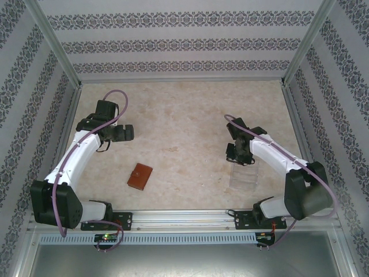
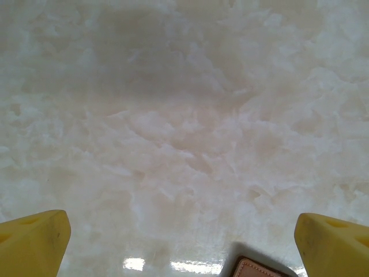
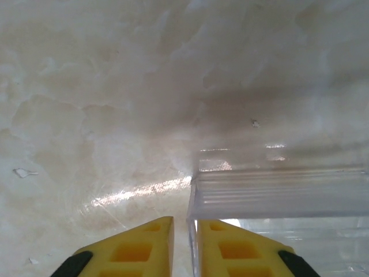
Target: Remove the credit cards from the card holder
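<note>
reddish-brown card holder [image 1: 140, 176] on a cream, marbled table [image 1: 184, 115]; yellow fingers [image 2: 34, 242]; white arms [image 1: 75, 156]; clear stand [image 1: 245, 173]; walls [image 1: 184, 46] striped with grey floral bands.

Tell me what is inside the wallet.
The wallet lies closed on the table, so only its brown leather outside shows. Its cover hides whatever is inside.

One card holder [image 1: 140, 176], one clear plastic stand [image 1: 244, 174], two arms [image 1: 75, 156].

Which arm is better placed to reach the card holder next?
Left. The left gripper is open and nearer the card holder. The right gripper is across the table, closed at the clear stand edge.
</note>
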